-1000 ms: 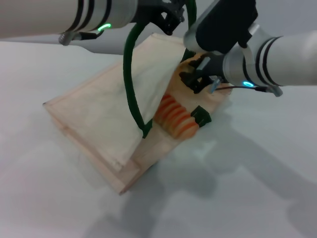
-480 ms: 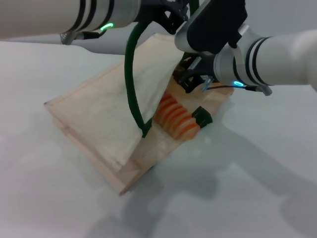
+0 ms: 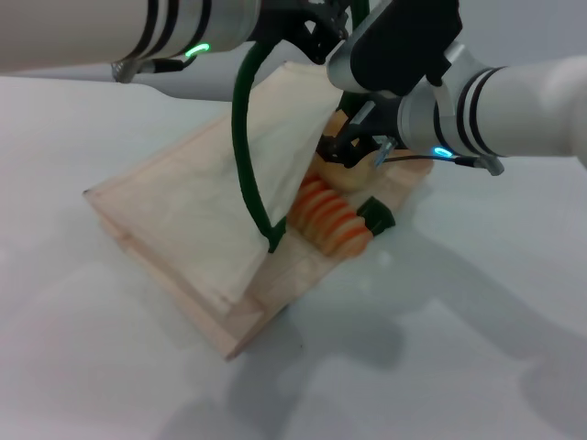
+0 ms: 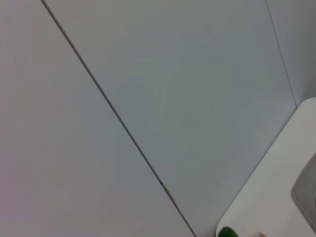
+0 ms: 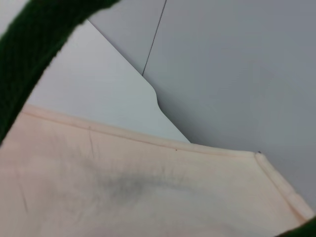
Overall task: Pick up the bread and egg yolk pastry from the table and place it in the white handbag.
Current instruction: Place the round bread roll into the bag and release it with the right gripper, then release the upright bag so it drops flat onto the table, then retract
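The white handbag [image 3: 183,220] lies on the table with its mouth toward my right arm. My left gripper [image 3: 312,27] is shut on one dark green handle [image 3: 243,137] and holds the upper flap up. The bread [image 3: 330,220], tan with orange stripes, lies in the bag's mouth. My right gripper [image 3: 353,151] reaches into the mouth just behind the bread, opening at the egg yolk pastry [image 3: 354,172], a pale ball low against the bag's inner face. The right wrist view shows the bag's fabric [image 5: 123,187] and a green handle [image 5: 39,44].
The bag's second green handle [image 3: 374,215] lies beside the bread at the mouth's edge. The white table [image 3: 459,348] stretches around the bag. The left wrist view shows a grey wall, part of the white table, a grey object at the right edge and a green scrap of handle [image 4: 227,232].
My right gripper has opened wider in the bag's mouth, and the pastry now shows low beside the bread. The left gripper still holds the handle up.
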Action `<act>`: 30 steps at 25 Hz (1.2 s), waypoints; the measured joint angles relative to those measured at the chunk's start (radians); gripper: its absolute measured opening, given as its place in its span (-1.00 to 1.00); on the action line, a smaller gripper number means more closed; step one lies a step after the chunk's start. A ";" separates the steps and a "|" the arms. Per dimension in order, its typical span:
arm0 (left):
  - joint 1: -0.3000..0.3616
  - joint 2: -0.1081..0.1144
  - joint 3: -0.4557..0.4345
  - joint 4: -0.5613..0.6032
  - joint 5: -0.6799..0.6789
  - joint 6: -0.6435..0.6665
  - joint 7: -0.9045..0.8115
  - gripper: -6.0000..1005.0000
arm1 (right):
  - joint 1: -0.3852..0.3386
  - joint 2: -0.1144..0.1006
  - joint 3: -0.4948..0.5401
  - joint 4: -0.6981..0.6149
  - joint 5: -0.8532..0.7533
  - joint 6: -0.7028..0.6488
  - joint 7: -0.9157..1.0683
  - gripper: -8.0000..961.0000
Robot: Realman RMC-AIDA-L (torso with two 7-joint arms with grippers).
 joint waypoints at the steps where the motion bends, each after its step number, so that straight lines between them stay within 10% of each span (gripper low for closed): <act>1: 0.000 0.000 0.000 0.000 0.000 0.000 0.000 -0.70 | 0.000 0.000 0.001 0.000 -0.001 0.000 0.000 0.12; 17: 0.032 0.000 -0.039 -0.005 0.007 0.000 0.002 -0.69 | -0.030 -0.003 0.063 0.021 -0.053 -0.137 0.000 0.85; 30: 0.062 0.002 -0.065 -0.056 0.010 0.061 0.005 -0.69 | -0.173 0.000 0.208 -0.076 -0.186 -0.201 0.005 0.83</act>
